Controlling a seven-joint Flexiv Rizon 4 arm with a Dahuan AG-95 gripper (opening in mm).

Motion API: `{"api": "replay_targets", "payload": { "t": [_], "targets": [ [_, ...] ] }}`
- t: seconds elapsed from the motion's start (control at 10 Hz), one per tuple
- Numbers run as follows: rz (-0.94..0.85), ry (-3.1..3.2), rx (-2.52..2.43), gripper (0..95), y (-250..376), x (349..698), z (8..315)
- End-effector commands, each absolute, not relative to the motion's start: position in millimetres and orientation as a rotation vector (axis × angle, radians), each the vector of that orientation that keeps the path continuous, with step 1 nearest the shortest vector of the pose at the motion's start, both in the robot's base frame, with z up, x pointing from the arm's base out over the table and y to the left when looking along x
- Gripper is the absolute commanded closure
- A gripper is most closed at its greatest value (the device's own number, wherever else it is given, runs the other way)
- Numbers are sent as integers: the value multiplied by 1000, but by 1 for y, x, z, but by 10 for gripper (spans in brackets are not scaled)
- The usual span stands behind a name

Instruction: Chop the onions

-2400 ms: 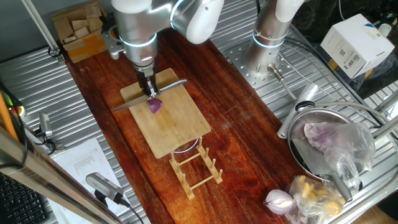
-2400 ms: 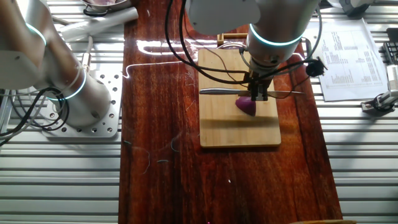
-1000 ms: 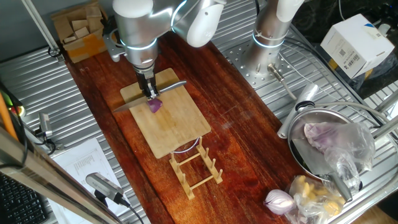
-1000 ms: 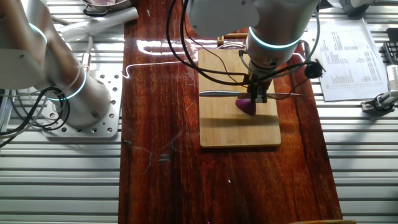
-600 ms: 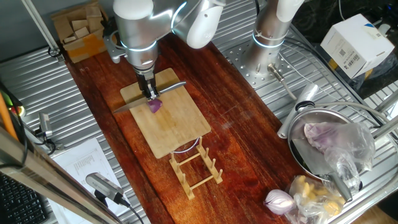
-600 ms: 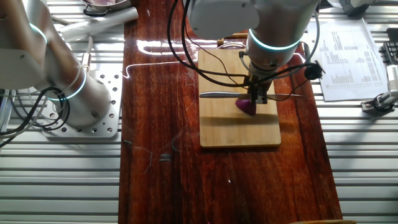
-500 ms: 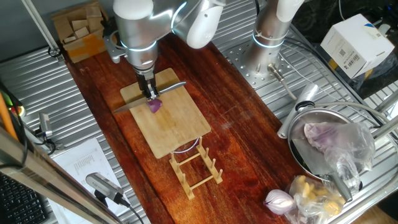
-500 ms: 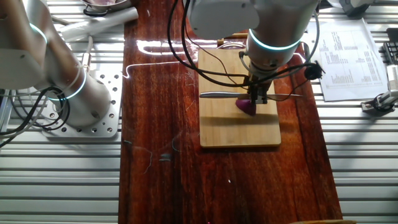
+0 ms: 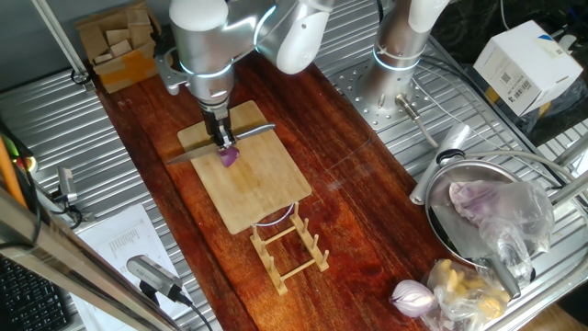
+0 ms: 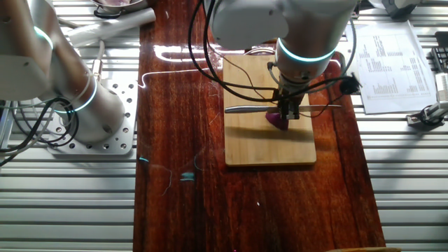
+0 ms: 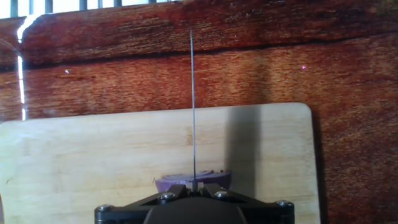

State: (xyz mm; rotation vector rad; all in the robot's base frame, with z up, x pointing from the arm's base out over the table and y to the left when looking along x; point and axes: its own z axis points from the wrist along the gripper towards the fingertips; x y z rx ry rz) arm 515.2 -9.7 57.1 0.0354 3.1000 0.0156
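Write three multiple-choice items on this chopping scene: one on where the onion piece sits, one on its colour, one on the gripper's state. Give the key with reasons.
1. Where does the onion wedge lie?
A. on the cutting board
B. in the metal bowl
C. on the wooden rack

2. What colour is the wedge?
A. white
B. purple
C. green

3. What is the gripper doing?
A. hanging open, empty
B. shut on the knife
C. shut on the wedge

Key: 1 A, the wedge rests on the pale board. 2 B, it shows purple in all views. 3 B, the blade runs out from between the fingers, edge-on in the hand view.
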Motion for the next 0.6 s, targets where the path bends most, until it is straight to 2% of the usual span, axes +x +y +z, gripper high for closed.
{"api": "replay_targets", "payload": {
  "t": [0.1, 0.6],
  "targets": [
    [39, 3119, 43, 950, -10, 516, 54],
    [31, 3125, 47, 950, -10, 516, 59]
  ]
}}
